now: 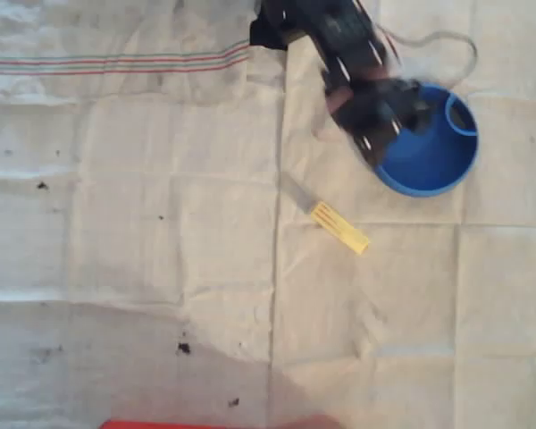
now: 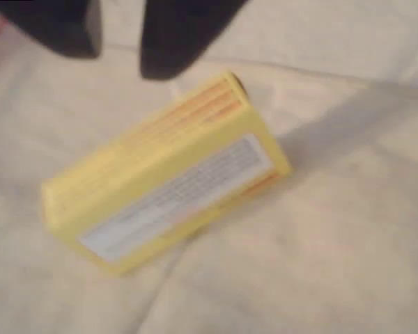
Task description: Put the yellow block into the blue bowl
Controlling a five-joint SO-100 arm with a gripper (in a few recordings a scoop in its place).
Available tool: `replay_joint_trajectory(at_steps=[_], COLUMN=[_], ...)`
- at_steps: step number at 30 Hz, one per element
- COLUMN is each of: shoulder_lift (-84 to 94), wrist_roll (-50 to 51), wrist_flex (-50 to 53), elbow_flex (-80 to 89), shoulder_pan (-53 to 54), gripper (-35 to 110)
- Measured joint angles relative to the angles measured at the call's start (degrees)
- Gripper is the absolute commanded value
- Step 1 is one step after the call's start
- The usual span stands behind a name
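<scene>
The yellow block [image 1: 339, 228] lies flat on the white cloth, slanting down to the right, a short way below and left of the blue bowl [image 1: 433, 165]. The bowl's small loop compartment [image 1: 460, 114] is at its upper right rim, and the bowl holds nothing that I can see. My dark arm reaches down from the top edge, blurred, and its gripper [image 1: 375, 138] hangs over the bowl's left rim, apart from the block. In the wrist view the block [image 2: 167, 174] looms large just below the gripper [image 2: 118, 42], whose two dark fingers [image 2: 56, 28] stand apart with only cloth between them.
The cloth [image 1: 161, 268] is creased, with red and green stripes [image 1: 116, 64] at the upper left and dark specks [image 1: 184, 348] lower down. A grey cable [image 1: 447, 40] loops above the bowl. A red object [image 1: 214, 424] shows at the bottom edge.
</scene>
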Motion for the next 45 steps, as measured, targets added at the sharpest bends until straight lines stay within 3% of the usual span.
replay_joint_trajectory(at_steps=[12, 25, 45], shoulder_lift=[-29.97, -42.98, -43.95], wrist_roll=[0.0, 0.7, 44.56], wrist_flex=[8.79, 13.54, 16.35], elbow_flex=[-31.9, -48.96, -49.31], shoulder_pan=[2.02, 6.15, 10.63], gripper=[0, 1, 3])
